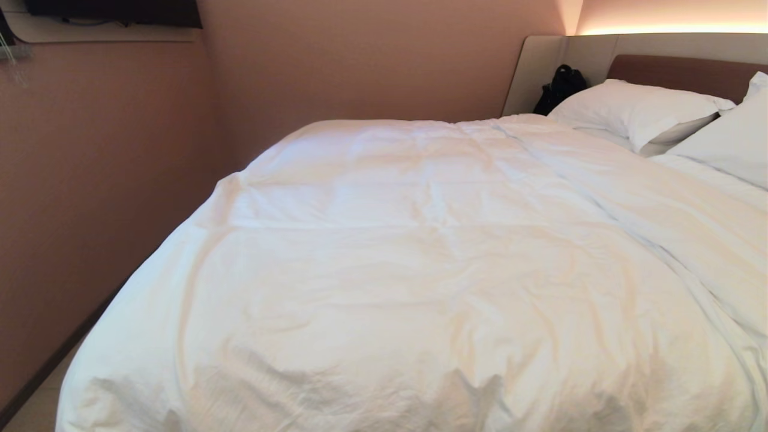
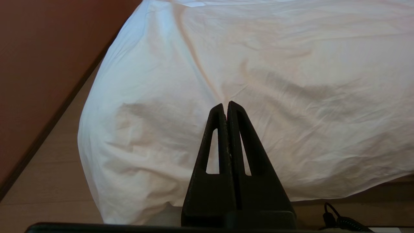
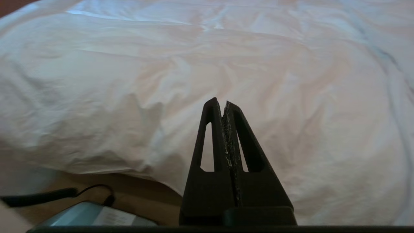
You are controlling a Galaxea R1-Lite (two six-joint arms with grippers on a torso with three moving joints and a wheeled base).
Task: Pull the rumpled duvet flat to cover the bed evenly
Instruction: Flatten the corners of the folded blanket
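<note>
Pink wall (image 1: 108, 180) closely flanks duvet (image 1: 420, 270) edge, apparently narrow gap.

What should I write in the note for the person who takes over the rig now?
Left gripper: shut, empty, off the foot of the bed.
Right gripper: shut, empty, also at the foot.
Duvet: spread over the bed up to the pillows, hanging over the foot edge.
Done: duvet looks pulled out flat.
Left: a long fold on the right side may need smoothing.
</note>
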